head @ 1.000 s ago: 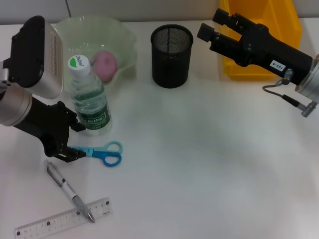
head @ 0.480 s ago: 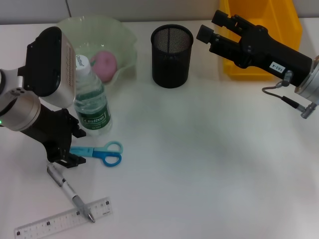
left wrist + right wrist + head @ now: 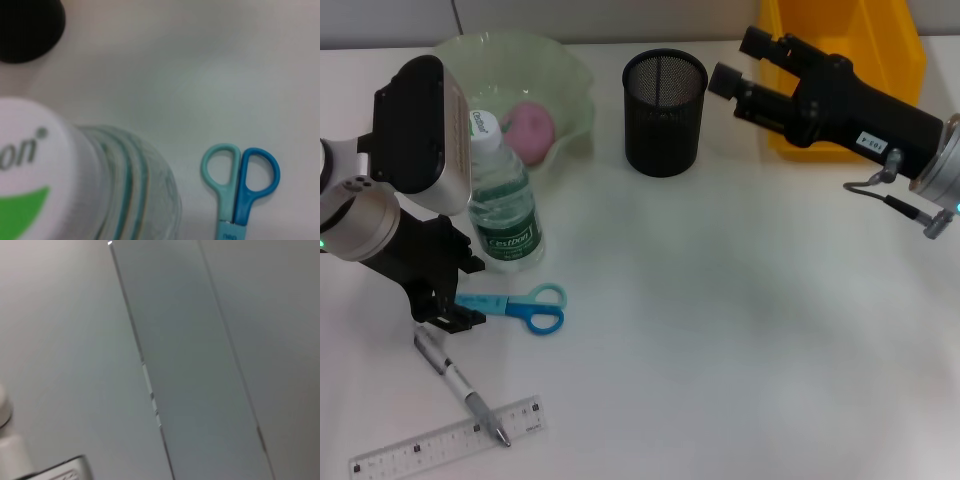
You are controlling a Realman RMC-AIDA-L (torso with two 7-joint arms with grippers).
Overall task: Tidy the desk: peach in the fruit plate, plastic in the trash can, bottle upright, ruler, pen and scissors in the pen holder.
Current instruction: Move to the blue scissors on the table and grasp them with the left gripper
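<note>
We see a plain white desk (image 3: 720, 330) filling nearly the whole head view, its surface matte and evenly lit, with soft shadows. Along the far edge runs a strip of grey wall (image 3: 600, 18). In the right wrist view we see a pale grey wall (image 3: 60, 340) with a darker panel (image 3: 200, 365) beside it.

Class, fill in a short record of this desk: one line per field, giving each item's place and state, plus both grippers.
peach: in the green fruit plate
bottle: upright, beside the plate
scissors: flat on desk
left gripper: at the scissors' blade end
pen: lying with its tip on the ruler
pen holder: nothing visible inside
right gripper: raised beside the yellow bin
</note>
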